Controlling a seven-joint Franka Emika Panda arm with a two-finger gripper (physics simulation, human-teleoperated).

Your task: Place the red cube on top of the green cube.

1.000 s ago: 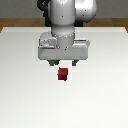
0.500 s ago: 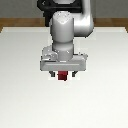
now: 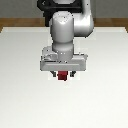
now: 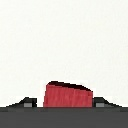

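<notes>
I am reading the gripper [image 3: 62, 76] with its jaws set closely on either side of the red cube [image 3: 62, 76]; whether they are gripping it I cannot tell. I am advising a square, firm closure before lifting. The cube is sitting between the fingertips [image 4: 28, 102], toward the desk's [image 3: 20, 75] middle. The green cube is not showing.

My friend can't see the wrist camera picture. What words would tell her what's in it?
A red cube sits between the gripper fingertips, one dark fingertip showing on each side of it. Behind it is only a plain white table.
</notes>
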